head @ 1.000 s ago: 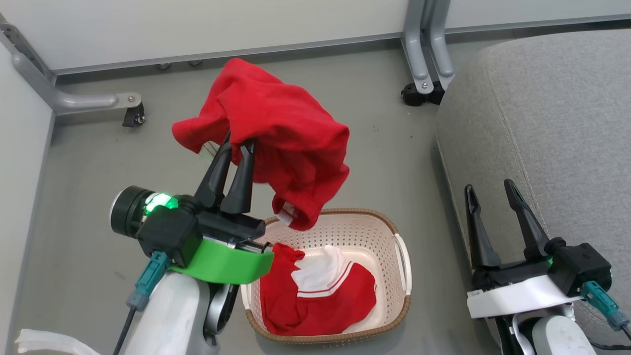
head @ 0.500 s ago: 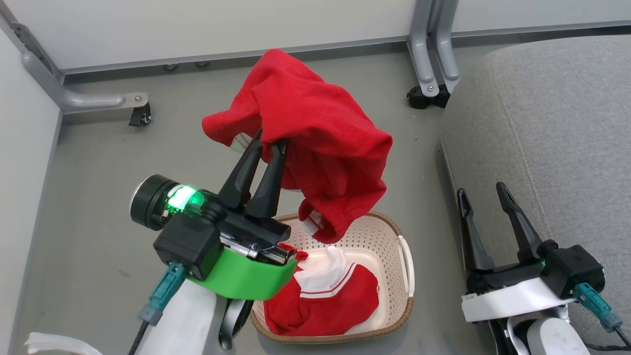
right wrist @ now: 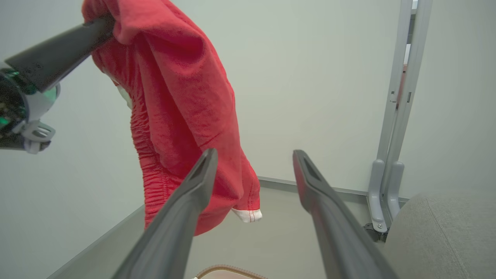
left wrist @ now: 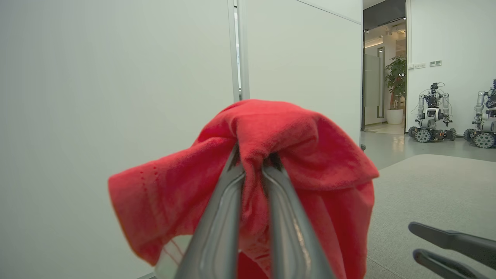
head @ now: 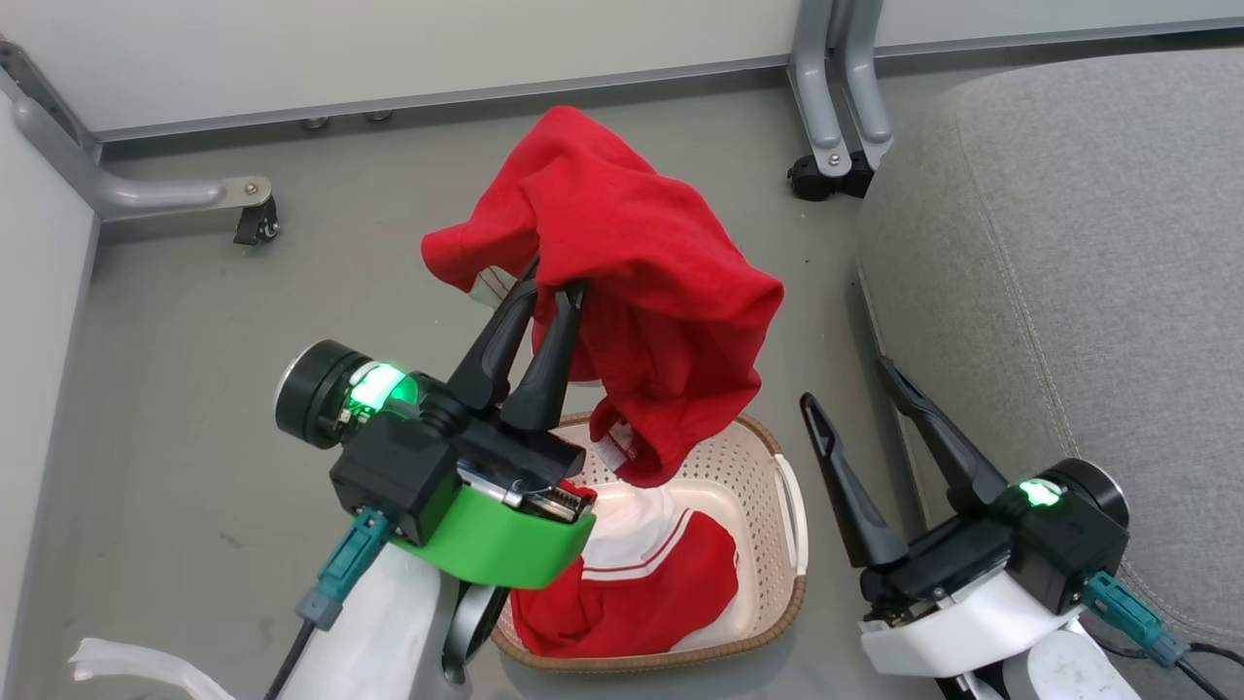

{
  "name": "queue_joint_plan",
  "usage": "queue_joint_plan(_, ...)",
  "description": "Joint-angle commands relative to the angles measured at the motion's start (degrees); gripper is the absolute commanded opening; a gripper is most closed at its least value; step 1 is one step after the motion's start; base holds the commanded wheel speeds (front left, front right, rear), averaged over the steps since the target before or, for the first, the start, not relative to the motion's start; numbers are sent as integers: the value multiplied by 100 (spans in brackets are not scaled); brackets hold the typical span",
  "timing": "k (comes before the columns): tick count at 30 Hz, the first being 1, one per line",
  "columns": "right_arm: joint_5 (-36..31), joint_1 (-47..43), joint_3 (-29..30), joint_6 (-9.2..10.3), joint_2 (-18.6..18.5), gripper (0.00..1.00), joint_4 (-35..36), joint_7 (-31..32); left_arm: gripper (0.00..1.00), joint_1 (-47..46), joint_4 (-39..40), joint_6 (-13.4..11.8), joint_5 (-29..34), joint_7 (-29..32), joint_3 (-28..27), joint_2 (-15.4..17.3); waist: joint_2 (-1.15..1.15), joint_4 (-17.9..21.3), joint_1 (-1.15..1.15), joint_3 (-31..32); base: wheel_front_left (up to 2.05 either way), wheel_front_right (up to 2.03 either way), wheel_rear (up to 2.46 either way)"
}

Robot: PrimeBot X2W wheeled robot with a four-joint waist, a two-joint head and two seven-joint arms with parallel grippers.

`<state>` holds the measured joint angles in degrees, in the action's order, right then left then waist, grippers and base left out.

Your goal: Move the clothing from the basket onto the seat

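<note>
Since 1 second ago, our right gripper (head: pixel 845 383) has swung toward 9 o'clock in the head view, from over the seat (head: pixel 1069 243) to the strip of floor (head: pixel 194 389) between the seat's edge and the basket (head: pixel 739 457). Its jaws now lean toward 11 o'clock. Over the same second our left gripper (head: pixel 554 277) has carried the plain red garment (head: pixel 641 272) toward 3 o'clock, nearer the seat.

We see the left jaws clenched on that garment. In the left wrist view a fold of red cloth is pinched between them, and the rest drapes over their tips and down both sides. The garment hangs in the air above the basket's 12 o'clock rim, with a small white trim piece at its lowest end. In the right wrist view it hangs at 11 o'clock, its white cuff at the bottom.

Our right jaws are released and spread wide, apart from the hanging cloth, just beside the basket's handle at 3 o'clock.

The striped garment (head: pixel 641 593) lies crumpled in the basket, white panel up, toward its 6 o'clock side. The basket stands on the floor, with the seat at its 3 o'clock. A grey frame leg (head: pixel 836 97) with a castor stands at 12 o'clock of the seat's corner.
</note>
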<state>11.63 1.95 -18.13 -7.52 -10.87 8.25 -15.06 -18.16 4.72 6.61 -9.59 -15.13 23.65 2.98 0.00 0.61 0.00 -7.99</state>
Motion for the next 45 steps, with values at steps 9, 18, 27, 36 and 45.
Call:
queue_joint_plan(9, 296, 527, -620, 5, -437, 100, -57, -19, 0, -153, -80, 71, 90, -3, 311, 40, 0, -33, 0, -70, 0, 0, 0)
queue_joint_plan(18, 365, 992, -1000, 6, -585, 100, -472, -19, 0, -218, -45, 88, 118, -3, 751, 94, 0, -179, 0, -112, 0, 0, 0)
queue_joint_plan(27, 218, 1241, -1247, 6, -521, 100, -796, -19, 0, -181, -46, 94, 25, -3, 1229, 173, 0, -246, 0, -42, 0, 0, 0)
queue_joint_plan(36, -9, 1290, -1194, 6, -421, 100, -823, -19, 0, -175, -104, 92, -72, -3, 1250, 210, 0, -289, 0, -4, 0, 0, 0)
queue_joint_plan(45, -203, 1401, -1161, 6, -180, 100, -1002, -19, 0, -264, -131, 91, -225, -3, 1572, 282, 0, -299, 0, 5, 0, 0, 0)
